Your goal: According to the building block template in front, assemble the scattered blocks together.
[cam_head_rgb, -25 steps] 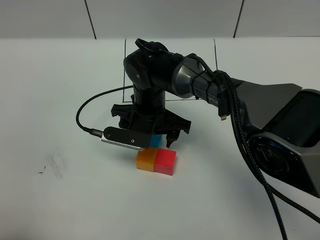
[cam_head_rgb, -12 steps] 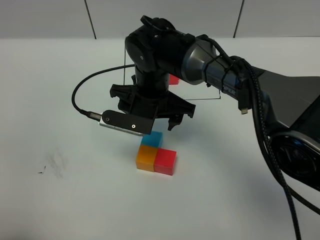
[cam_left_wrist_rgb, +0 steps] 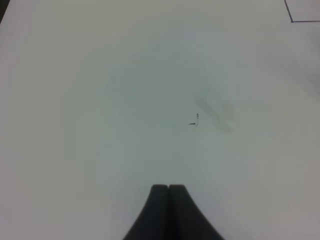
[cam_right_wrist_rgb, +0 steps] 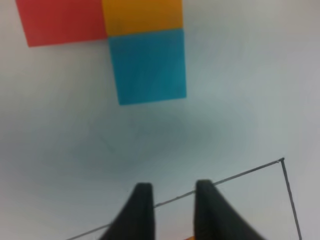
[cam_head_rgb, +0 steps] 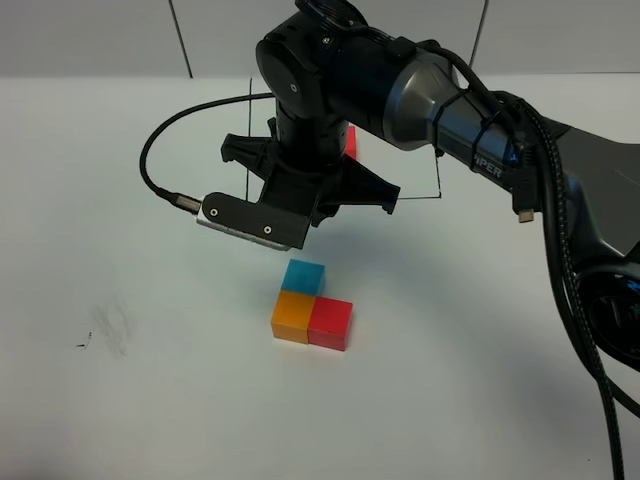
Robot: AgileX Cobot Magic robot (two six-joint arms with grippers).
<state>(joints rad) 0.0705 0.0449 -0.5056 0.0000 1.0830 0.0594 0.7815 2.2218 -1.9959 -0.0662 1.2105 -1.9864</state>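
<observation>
**Mia:** So why are the three loose blocks all bunched up like that?

**Ben:** They need to look like the building block template (cam_head_rgb: 349,141), the little group inside the black box drawn on the counter (cam_head_rgb: 120,210). The big arm hides most of it; only a bit of red peeks out.

**Mia:** Where are the loose ones?

**Ben:** Use the orange block (cam_head_rgb: 294,316) as the spot to look from. The red block (cam_head_rgb: 330,323) sits right beside it, touching. The blue block (cam_head_rgb: 303,276) sits just behind it, on the side toward the black box, touching too. That makes an L shape.

**Mia:** Is the right claw (cam_right_wrist_rgb: 171,200) holding one?

**Ben:** No. It hangs above the counter, up past the blue block, toward the black box. Its two fingers are close together with a small gap, and nothing is between them. I think it let go so the L could stay put.

**Mia:** And the left claw (cam_left_wrist_rgb: 168,189)?

**Ben:** Shut tight and empty, well away from the orange block, over bare counter. I guess it is not needed, so it stays out of the way.
</observation>
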